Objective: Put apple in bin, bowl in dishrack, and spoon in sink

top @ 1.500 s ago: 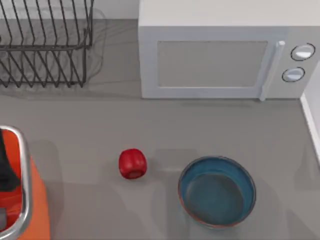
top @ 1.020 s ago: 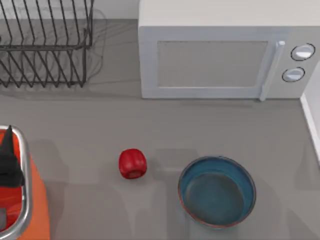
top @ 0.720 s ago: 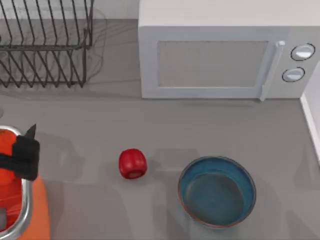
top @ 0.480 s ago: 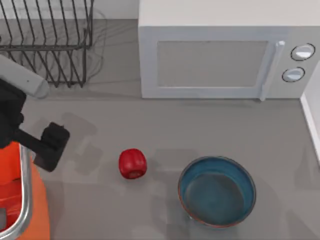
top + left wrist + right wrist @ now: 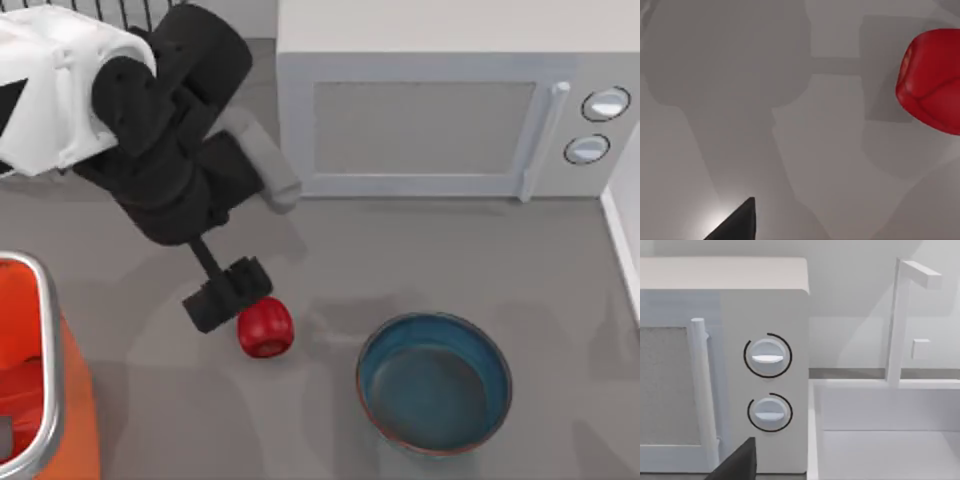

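The red apple lies on the grey counter, left of the teal bowl. My left gripper hangs open just to the apple's upper left, close to it and holding nothing. In the left wrist view the apple is off to one side, with one dark fingertip at the frame's edge. The orange bin with its silver rim stands at the front left. My left arm hides most of the dishrack at the back left. The sink lies right of the microwave. The spoon is out of view.
A white microwave fills the back middle and right; its knobs face the right wrist camera. A faucet rises behind the sink. My right arm is parked off the right side.
My left arm has swung in from the bin at the left edge toward the middle, and now covers the dishrack. Its gripper has come up beside the apple. Apple and bowl have not moved.
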Available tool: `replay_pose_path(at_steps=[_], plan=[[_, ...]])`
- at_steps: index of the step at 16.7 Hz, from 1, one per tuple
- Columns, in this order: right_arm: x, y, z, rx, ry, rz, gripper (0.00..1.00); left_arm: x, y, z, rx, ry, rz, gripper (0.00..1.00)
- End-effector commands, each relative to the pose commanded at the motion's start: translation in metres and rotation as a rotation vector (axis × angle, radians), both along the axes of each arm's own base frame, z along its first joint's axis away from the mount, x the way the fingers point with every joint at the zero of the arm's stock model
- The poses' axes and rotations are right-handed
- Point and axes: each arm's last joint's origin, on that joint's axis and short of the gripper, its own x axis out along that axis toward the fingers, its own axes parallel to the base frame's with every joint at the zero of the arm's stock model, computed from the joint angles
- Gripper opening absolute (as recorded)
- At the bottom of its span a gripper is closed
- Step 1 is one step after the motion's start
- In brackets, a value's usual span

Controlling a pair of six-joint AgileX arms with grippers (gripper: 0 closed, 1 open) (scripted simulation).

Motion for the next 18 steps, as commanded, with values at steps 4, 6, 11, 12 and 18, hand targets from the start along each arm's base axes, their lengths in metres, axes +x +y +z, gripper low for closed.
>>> replay_pose_path(at_steps=[4,6,11,12,18], plan=[[0.0,0.0,0.0,0.0,0.0,0.0,1.0,0.019,-0.048,-0.032,0.136,0.164,-0.163,1.0],[0.0,0.0,0.0,0.0,0.0,0.0,1.0,0.023,-0.063,-0.045,0.179,0.214,-0.215,1.0],[0.0,0.0,0.0,0.0,0.0,0.0,1.0,0.025,-0.072,-0.053,0.203,0.243,-0.244,1.0],[0.0,0.0,0.0,0.0,0.0,0.0,1.0,0.025,-0.072,-0.053,0.203,0.243,-0.244,1.0],[0.0,0.0,0.0,0.0,0.0,0.0,1.0,0.026,-0.07,-0.084,0.203,0.242,-0.244,1.0]])
